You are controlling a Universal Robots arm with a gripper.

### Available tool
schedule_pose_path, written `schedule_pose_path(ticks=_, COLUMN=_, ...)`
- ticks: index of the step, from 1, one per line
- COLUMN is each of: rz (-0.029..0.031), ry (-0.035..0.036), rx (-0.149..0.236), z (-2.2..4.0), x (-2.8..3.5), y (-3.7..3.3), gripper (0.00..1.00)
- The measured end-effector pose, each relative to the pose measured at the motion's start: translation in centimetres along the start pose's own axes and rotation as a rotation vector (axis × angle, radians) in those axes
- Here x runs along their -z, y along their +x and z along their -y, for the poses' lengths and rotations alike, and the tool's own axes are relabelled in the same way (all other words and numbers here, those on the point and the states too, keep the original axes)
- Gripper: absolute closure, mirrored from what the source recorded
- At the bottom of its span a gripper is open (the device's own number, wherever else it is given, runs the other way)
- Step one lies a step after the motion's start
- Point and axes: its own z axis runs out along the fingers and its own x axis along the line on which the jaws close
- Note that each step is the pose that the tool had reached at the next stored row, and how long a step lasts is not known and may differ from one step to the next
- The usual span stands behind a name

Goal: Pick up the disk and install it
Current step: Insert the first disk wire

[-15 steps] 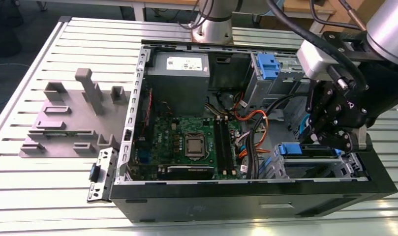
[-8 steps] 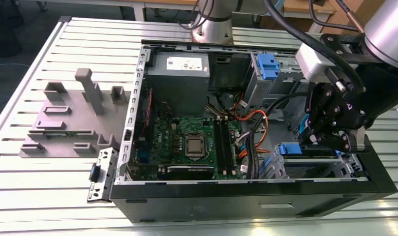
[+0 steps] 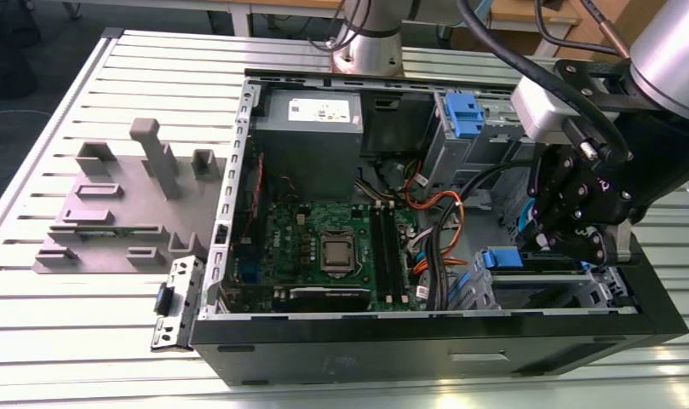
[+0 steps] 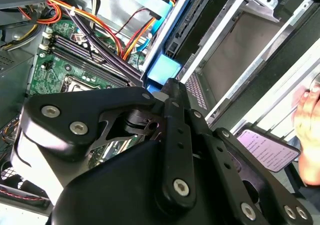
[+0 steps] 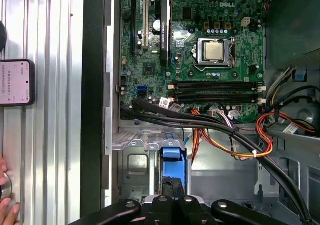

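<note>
While my black gripper (image 5: pixel 172 187) hangs over the corner of the open case, the disk (image 5: pixel 171 160), a flat drive in a blue plastic carrier, sits right at my fingertips, slotted into the grey metal drive cage (image 5: pixel 134 166). My fingers are drawn narrow, nearly together, with their tips on the blue carrier. Whether they pinch it or only press on it, I cannot tell.

In the first wrist view the carrier's blue handle end points toward the green motherboard (image 5: pixel 200 60). The long axis runs from that end straight back under my fingers, and the silver body is hidden in the cage. In the exterior view the disk (image 3: pixel 501 258) is in the case's corner at the exterior view's right, near the front wall, just beside my gripper (image 3: pixel 543 247).

A bundle of black and orange cables (image 5: pixel 240 147) crosses between the disk and the motherboard. All of this is inside the black computer case (image 3: pixel 435 341), which lies open on the slatted metal table (image 3: pixel 48 332). Well apart from the case, toward the table's edge on the exterior view's left, stands the grey slotted plastic holder (image 3: pixel 117 204). A phone (image 5: pixel 16 82) lies on the table outside the case wall, with a person's hand (image 5: pixel 6 207) near it.
</note>
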Motion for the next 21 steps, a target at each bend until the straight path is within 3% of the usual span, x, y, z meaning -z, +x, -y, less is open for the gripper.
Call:
schedule_pose_path(ticks=4, rz=0.0000, ry=0.0000, rx=0.000, z=0.26, x=-0.01, y=0.00, gripper=0.89)
schedule_pose_path(ticks=10, rz=-0.0001, ry=0.0000, rx=0.000, z=1.55, x=-0.01, y=-0.02, gripper=0.89)
schedule_pose_path(ticks=16, rz=-0.0006, ry=0.0000, rx=0.000, z=1.81, x=0.00, y=-0.01, gripper=0.89)
schedule_pose_path(ticks=21, rz=-0.0005, ry=-0.0015, rx=0.000, z=2.98, x=0.02, y=-0.03, gripper=0.89)
